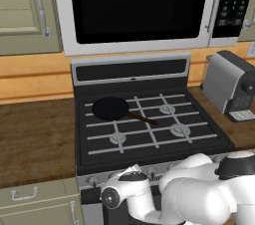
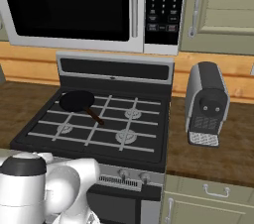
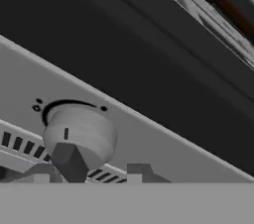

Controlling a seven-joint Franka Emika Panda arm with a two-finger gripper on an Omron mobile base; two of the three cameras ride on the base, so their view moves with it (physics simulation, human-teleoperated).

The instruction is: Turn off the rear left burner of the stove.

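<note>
We're at the stove (image 1: 149, 119) knob strip; one finger (image 3: 69, 161) touches a knob (image 3: 82, 134), jaws' spread can't tell. Rear left burner sits under the frying pan (image 1: 110, 108). Risk: finger slips off, or it's the wrong knob & burner stays lit.

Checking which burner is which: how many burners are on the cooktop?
4. The frying pan covers the rear left burner on the stove; rear right burner; front left burner; front right burner. None seems hidden beyond the one under the pan.
</note>
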